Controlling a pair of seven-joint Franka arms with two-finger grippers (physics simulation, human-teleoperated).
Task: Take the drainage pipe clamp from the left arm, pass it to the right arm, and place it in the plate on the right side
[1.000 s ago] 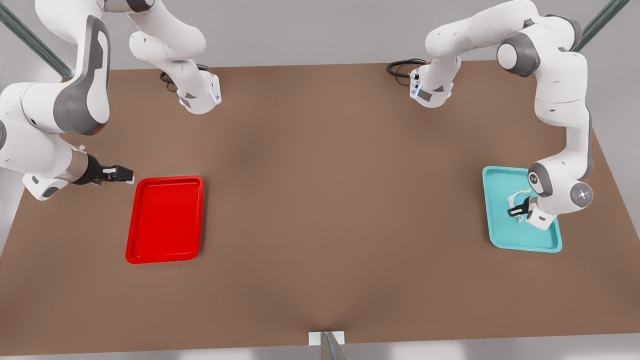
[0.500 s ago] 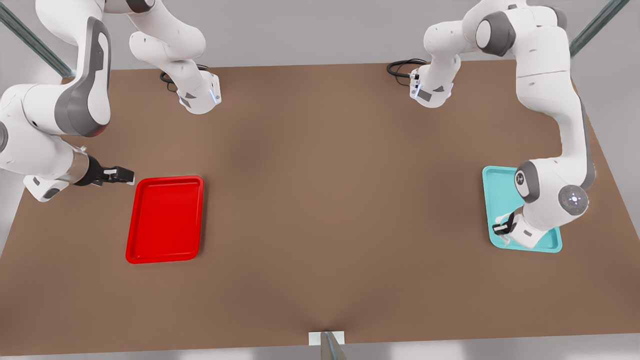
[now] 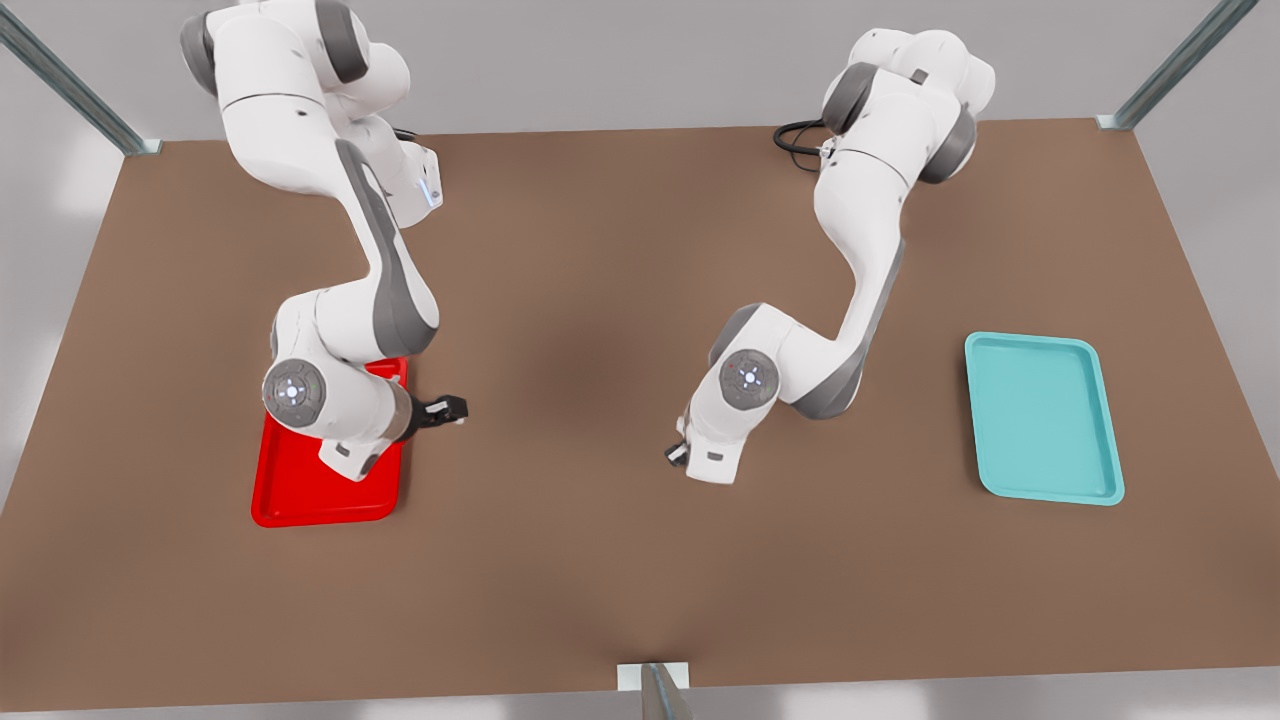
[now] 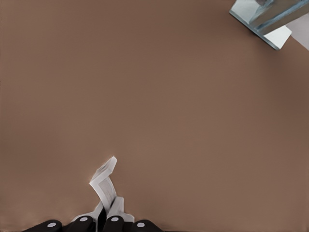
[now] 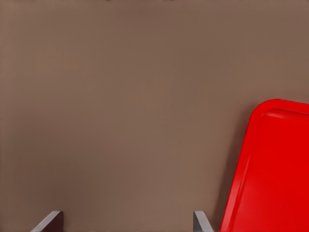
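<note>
L gripper (image 3: 677, 455) mid-tabletop (image 3: 600, 560), clamped on pipe clamp (image 4: 107, 186); R gripper (image 3: 452, 409) spread wide, empty, beside red plate (image 3: 325, 500).

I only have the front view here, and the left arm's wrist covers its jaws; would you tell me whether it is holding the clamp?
Observer: Yes. The left wrist view shows the drainage pipe clamp pinched in the left gripper, with its free end sticking out over the bare table.
Operator: Thank you. Is the right gripper ready to receive it?
Observer: The right wrist view shows the right gripper with its jaws wide apart and nothing between them.
Operator: And the plate?
Observer: From the right wrist, the plate lies just beside that gripper, and the part seen there is bare red.
</note>
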